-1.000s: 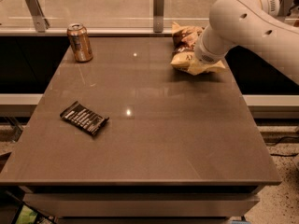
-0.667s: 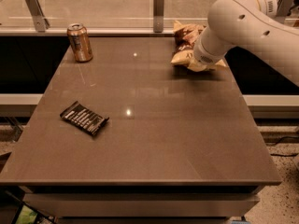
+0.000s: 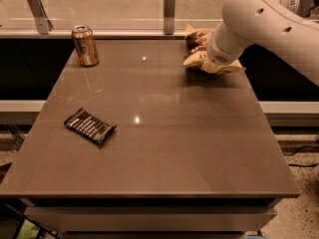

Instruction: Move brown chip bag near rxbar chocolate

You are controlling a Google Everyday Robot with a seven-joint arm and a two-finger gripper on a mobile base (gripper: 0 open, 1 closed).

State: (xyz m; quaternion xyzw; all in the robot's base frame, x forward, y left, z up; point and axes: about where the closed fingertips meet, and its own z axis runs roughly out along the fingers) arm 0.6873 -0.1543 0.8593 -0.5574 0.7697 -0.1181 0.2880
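Pincer (image 3: 208,62) at brown chip bag (image 3: 198,38) — mostly hidden behind arm (image 3: 259,14)

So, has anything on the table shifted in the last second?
Only a little has changed. The gripper is down at the brown chip bag at the back right of the table, where it was a second ago, and the bag has shifted slightly. The rxbar chocolate at the front left and the drink can at the back left are where they were.
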